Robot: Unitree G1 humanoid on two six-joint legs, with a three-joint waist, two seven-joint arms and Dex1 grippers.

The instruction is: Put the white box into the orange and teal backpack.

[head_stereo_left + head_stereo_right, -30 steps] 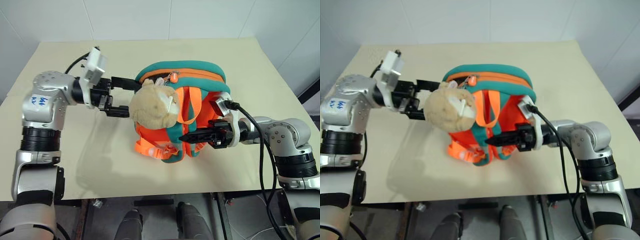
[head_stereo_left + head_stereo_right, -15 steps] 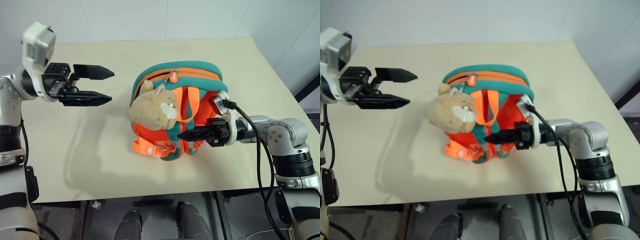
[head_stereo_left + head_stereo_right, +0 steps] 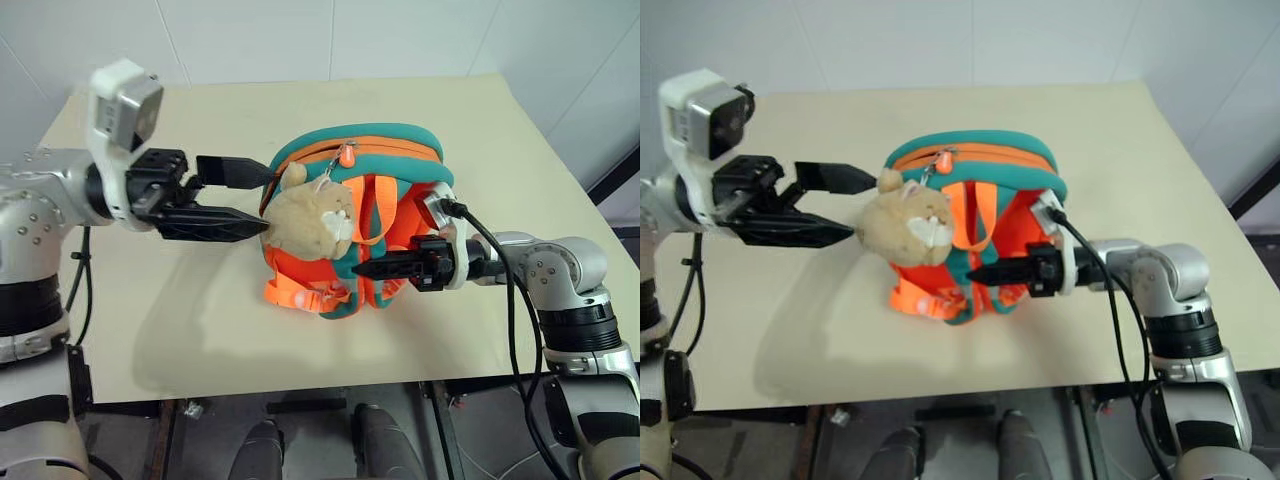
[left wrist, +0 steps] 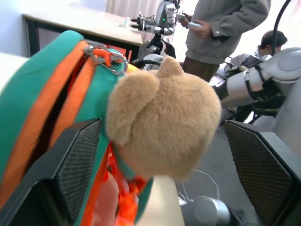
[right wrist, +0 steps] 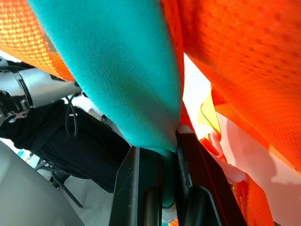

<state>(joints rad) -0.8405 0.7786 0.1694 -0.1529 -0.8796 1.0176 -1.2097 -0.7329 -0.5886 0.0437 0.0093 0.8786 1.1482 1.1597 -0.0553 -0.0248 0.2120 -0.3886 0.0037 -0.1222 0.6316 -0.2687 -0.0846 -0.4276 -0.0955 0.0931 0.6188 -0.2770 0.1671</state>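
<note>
Orange and teal backpack (image 3: 375,215) upright, table centre. My right gripper (image 3: 362,270) pinches teal strap at 4 o'clock; left gripper (image 3: 250,198) spread wide around plush bear (image 3: 310,215), 9 o'clock. Risk: snagging bear topples backpack. White box unseen.

Left claw (image 3: 255,199) level with fingers spread wide; right claw (image 3: 362,269) level, pinched shut on a strap.

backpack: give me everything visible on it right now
The orange and teal backpack stands upright near the middle of the beige table. It is soft orange fabric with teal trim, an orange zip band across its top, orange straps and a buckle down the front. A tan plush bear hangs off its zipper pull. The right hand is shut on a teal strap; the open left hand brackets the bear.
</note>
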